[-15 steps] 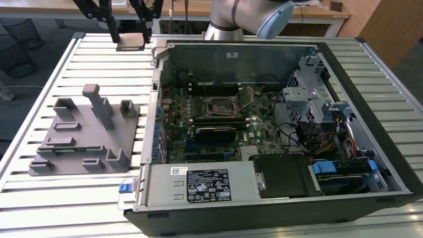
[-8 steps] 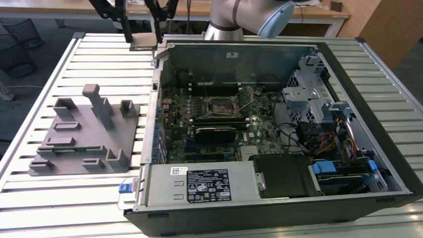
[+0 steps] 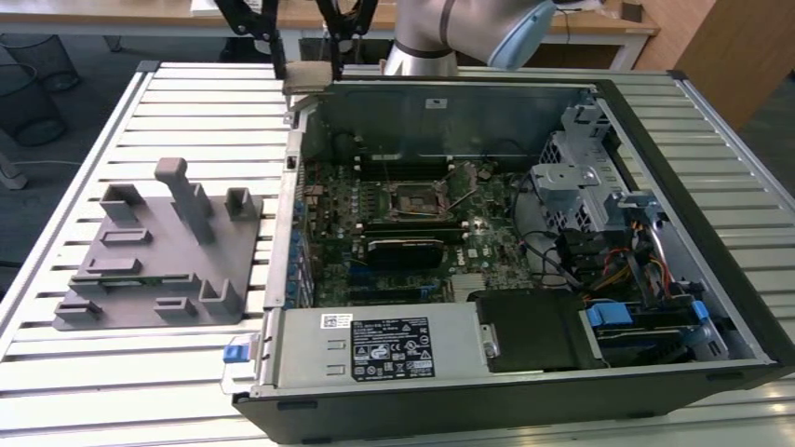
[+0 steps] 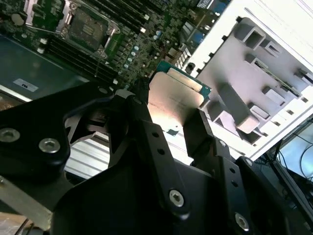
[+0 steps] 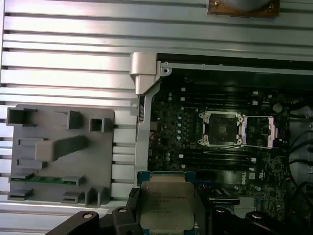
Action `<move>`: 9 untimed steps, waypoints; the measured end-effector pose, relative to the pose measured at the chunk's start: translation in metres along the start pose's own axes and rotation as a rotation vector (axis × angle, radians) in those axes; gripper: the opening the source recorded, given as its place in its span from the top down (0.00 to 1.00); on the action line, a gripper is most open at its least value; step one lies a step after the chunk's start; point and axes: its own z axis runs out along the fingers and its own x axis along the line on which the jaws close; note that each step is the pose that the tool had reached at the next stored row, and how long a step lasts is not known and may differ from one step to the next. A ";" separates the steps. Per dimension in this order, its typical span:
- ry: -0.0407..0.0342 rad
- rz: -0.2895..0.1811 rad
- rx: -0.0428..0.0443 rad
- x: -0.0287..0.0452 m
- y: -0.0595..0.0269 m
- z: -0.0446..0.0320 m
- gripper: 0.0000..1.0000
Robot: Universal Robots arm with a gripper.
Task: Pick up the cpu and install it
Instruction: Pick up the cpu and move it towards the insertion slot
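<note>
Slatted metal table (image 3: 174,112) up front, wooden desk (image 3: 584,23) behind, wire bins (image 3: 25,102) on grey floor (image 3: 106,65).

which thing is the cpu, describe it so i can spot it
Start at the open black computer case on the slatted metal table. Above its far corner, on the exterior view's left, hangs the black tool. The small flat square silver-grey chip clamped in it is the cpu; nothing else is held aloft.
</note>
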 end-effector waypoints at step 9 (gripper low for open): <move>-0.0001 0.000 -0.0002 -0.0266 0.0147 0.0012 0.47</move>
